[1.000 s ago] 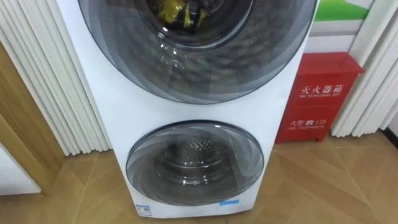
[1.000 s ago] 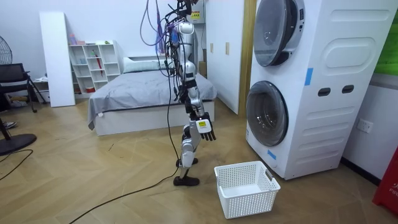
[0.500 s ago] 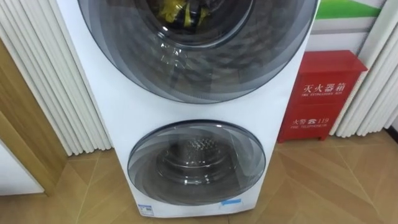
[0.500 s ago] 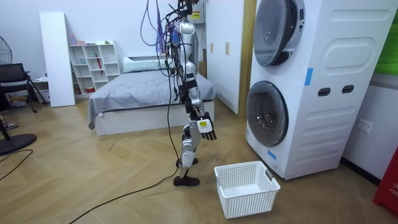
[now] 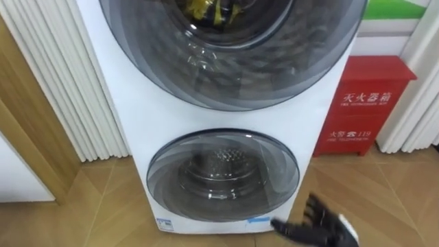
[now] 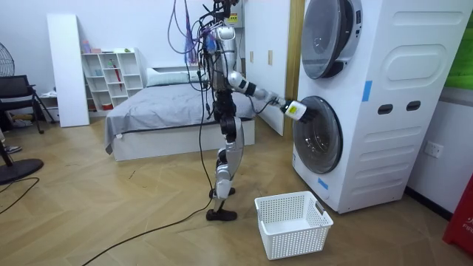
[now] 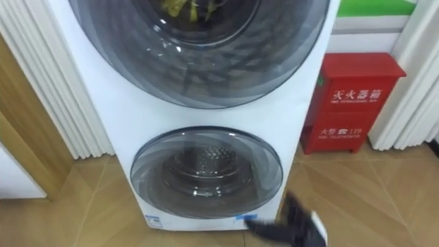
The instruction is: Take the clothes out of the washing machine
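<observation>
Clothes (image 5: 209,10) half-hidden behind upper door (image 5: 236,65)

White washing machine (image 5: 137,116) casing: smooth, glossy. Its lower door (image 5: 223,189): smoky, glossy; perforated metal drum (image 5: 223,156) behind. Floor (image 5: 384,199) beneath machine: wood, low sheen. Basket (image 6: 292,222) before machine: white plastic lattice.

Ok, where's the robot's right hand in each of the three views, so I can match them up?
Left eye view: the right hand is at the bottom right, fingers spread, below the lower round door.
Right eye view: at the bottom edge, right of centre, under that door's right side.
Room view: at the outstretched arm's end, by the door's upper left rim.
Shared landmark: the lower round door.
</observation>
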